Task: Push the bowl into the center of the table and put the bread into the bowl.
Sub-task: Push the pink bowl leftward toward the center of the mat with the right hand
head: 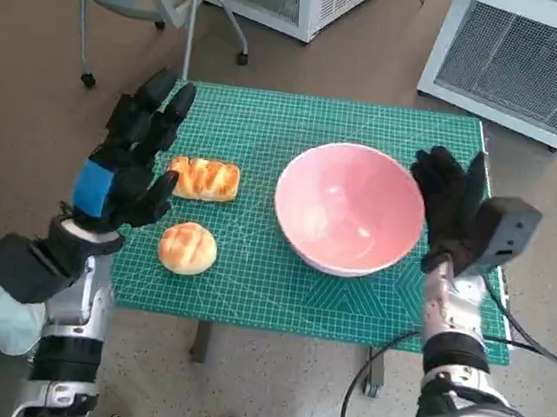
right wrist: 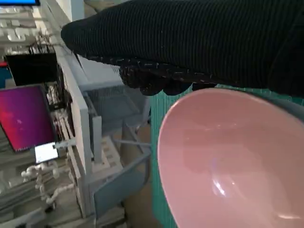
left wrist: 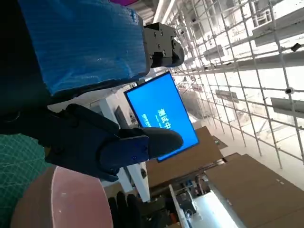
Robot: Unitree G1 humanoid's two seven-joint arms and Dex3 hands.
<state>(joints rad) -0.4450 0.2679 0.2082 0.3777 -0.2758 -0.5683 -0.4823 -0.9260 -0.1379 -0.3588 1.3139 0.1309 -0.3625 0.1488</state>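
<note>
Green gridded cutting mat (head: 250, 286) covering the small table. Round pink bowl (head: 349, 209) — right of centre, empty. Gloved right hand (head: 450, 203) against the bowl's right rim, fingers extended, holding nothing. Blue-taped left hand (head: 127, 166) — raised at the left edge, fingers spread, holding nothing. Elongated glazed golden bread loaf (head: 204, 178) left of the bowl; round golden bun (head: 187, 248) nearer.

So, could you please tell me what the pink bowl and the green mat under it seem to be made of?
The pink bowl looks like glazed ceramic or glossy plastic: smooth, with bright highlights inside; the pictures cannot settle which. The green mat looks like a matte rubbery or vinyl cutting mat, judging by its printed pale grid lines and flat, dull surface.
</note>
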